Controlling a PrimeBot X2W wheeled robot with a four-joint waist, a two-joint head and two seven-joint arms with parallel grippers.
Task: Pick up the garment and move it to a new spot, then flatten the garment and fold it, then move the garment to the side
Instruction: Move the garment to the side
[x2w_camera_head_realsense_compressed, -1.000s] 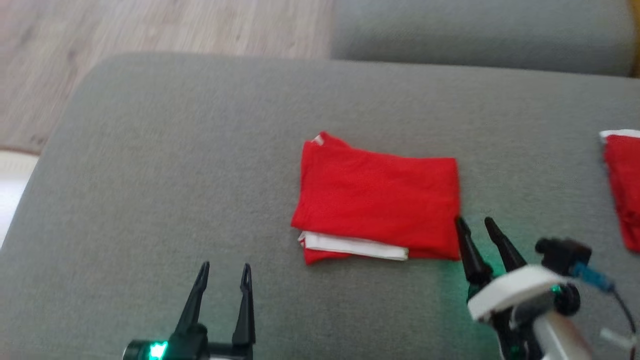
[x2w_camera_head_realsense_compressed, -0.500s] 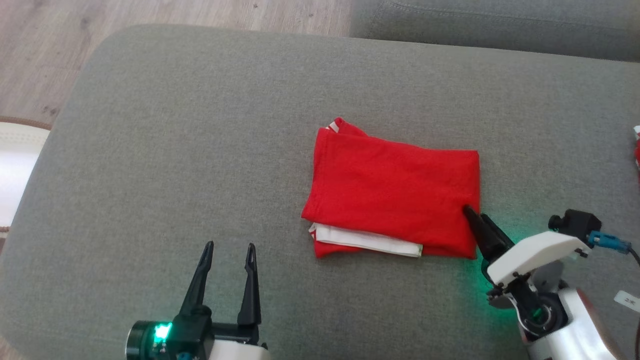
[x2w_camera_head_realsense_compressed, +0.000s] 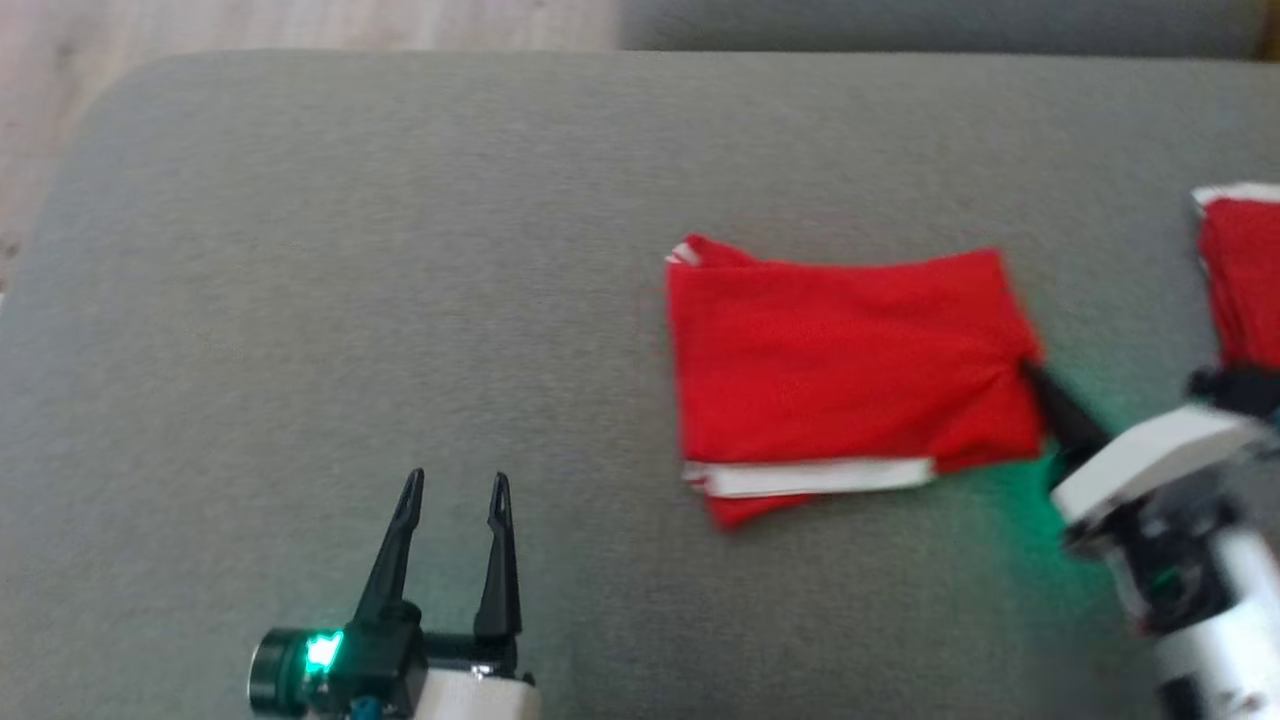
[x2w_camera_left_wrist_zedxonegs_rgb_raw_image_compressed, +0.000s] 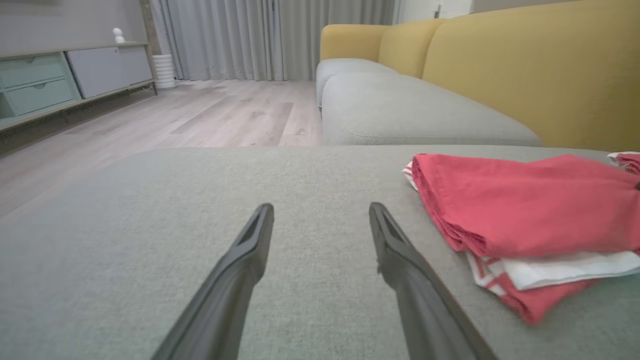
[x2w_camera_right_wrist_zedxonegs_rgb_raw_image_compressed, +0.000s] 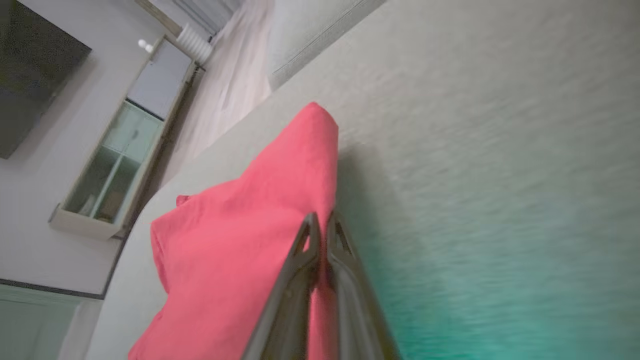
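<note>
Two grippers are showing on my feed, and they are doing very different things. The right gripper (x2w_camera_head_realsense_compressed: 1028, 370) is pinching fully closed on the right-hand edge of the folded red garment (x2w_camera_head_realsense_compressed: 850, 370), and the cloth is puckering toward its tips. In the right wrist view the two fingers (x2w_camera_right_wrist_zedxonegs_rgb_raw_image_compressed: 295, 270) are lying pressed together with red fabric caught between them. The left gripper (x2w_camera_head_realsense_compressed: 457, 487) is standing wide apart over the bare cushion (x2w_camera_head_realsense_compressed: 350, 250), gripping nothing, well clear of the garment's left edge.

The garment is lying folded on the grey cushion, right of centre, with a white band (x2w_camera_head_realsense_compressed: 810, 478) peeking out along its near edge. Another red piece (x2w_camera_head_realsense_compressed: 1240, 280) is sitting at the right edge of the head view, apart from it.

I am judging that the folding is done and that I am working the last step, carrying the bundle to the side. I am holding only one edge, and I cannot tell whether every layer is in the pinch. So I am planning a low, slow pull, lifting that edge just enough that the layers are sliding together rather than peeling open. I am watching the white layer underneath, since it is looking likeliest to lag and slip out. I am also aiming to stop short of the other red piece, so the two are not ending up overlapped.
</note>
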